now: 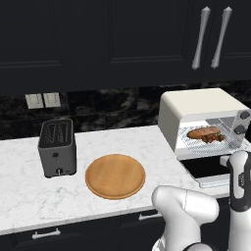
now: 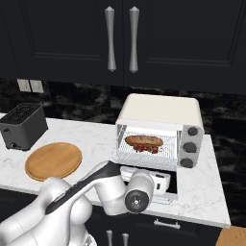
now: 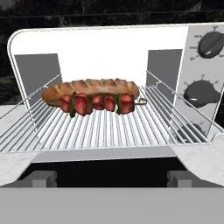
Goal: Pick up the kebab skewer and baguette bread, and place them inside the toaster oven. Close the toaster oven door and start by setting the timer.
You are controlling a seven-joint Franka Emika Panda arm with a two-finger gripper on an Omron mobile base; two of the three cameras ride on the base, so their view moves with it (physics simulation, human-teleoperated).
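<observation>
a kitchen: marble counter (image 1: 29,171), dark cabinets (image 1: 122,39), slot toaster (image 1: 57,147), toaster oven (image 2: 158,129).

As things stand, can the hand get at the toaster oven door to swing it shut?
Probably yes. The toaster oven door hangs open, flat in front of the toaster oven, with the arm just before it. The baguette bread and kebab skewer lie well back on the rack, clear of the door's swing.

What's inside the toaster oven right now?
On the wire rack of the toaster oven: the baguette bread, with the kebab skewer in front, covering its lower edge.
</observation>
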